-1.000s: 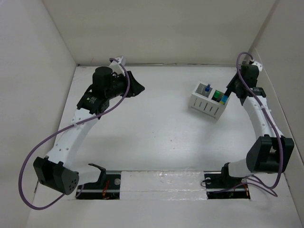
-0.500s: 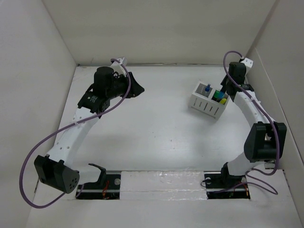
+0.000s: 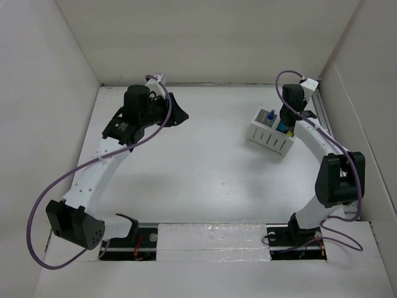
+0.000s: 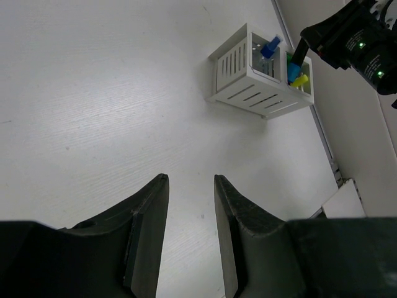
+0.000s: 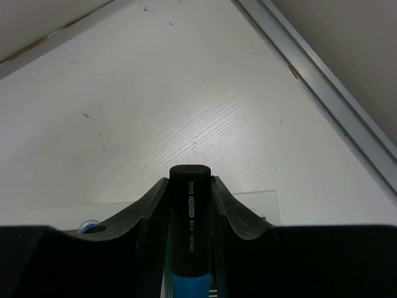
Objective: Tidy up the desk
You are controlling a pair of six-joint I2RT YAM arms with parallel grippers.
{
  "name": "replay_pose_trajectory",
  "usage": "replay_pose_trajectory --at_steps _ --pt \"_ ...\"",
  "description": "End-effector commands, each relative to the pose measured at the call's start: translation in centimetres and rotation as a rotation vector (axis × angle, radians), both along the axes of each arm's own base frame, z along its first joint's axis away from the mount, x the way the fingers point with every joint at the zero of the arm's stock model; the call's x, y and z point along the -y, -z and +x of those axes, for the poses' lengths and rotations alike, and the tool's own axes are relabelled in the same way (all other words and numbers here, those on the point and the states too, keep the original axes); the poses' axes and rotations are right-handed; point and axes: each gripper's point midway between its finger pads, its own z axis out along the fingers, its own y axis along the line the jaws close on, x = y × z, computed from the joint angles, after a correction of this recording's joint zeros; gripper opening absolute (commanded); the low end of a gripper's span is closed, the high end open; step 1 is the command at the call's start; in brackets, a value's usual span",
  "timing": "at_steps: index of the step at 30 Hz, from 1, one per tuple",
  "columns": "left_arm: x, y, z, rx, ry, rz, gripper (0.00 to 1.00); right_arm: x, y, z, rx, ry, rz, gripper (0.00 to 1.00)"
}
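Since a second ago the right gripper (image 5: 190, 185) has been moved a little to the left, and it's still moving over the white organiser box (image 3: 270, 135). A black-capped blue pen (image 5: 190, 208) is clamped between its fingers. The box is sat at about 2 o'clock on the desk (image 3: 205, 177), which is spread from the arm bases to the far wall. A blue bit (image 4: 270, 46) and a yellow bit (image 4: 300, 80) are stuck in its slots. The left gripper (image 4: 190, 205) is held around 10 o'clock, jaws parted, nothing between them.
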Motion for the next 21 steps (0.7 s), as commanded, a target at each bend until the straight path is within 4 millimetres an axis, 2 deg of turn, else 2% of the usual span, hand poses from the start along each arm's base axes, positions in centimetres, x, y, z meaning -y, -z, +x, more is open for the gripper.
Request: replay_pose_trajectory --at_steps 1,6,11,14,17,19,21 --pt "0.0 -2.2 0.5 0.062 -0.002 -0.004 0.32 0.8 -0.5 -0.5 0.054 0.083 -0.015 0.0" --pt "0.3 -2.0 0.8 0.053 0.005 -0.003 0.32 0.3 0.3 -1.6 0.056 0.102 -0.001 0.0" --pt "0.6 -2.4 1.4 0.063 0.008 -0.004 0.32 -0.3 -0.6 -2.4 0.074 0.095 0.0 0.05" --pt "0.7 -2.5 1.6 0.066 0.013 -0.005 0.32 -0.8 -1.0 -3.0 0.083 0.091 0.018 0.1" --pt "0.8 -2.6 1.6 0.07 0.016 -0.008 0.32 -1.4 -1.5 -3.8 0.083 0.083 0.051 0.22" --pt "0.8 -2.6 1.6 0.072 0.016 -0.009 0.32 -1.8 -1.6 -4.0 0.08 0.074 0.056 0.24" --pt "0.8 -2.7 1.6 0.075 0.019 -0.012 0.32 -2.4 -2.4 -4.3 0.096 0.053 0.069 0.31"
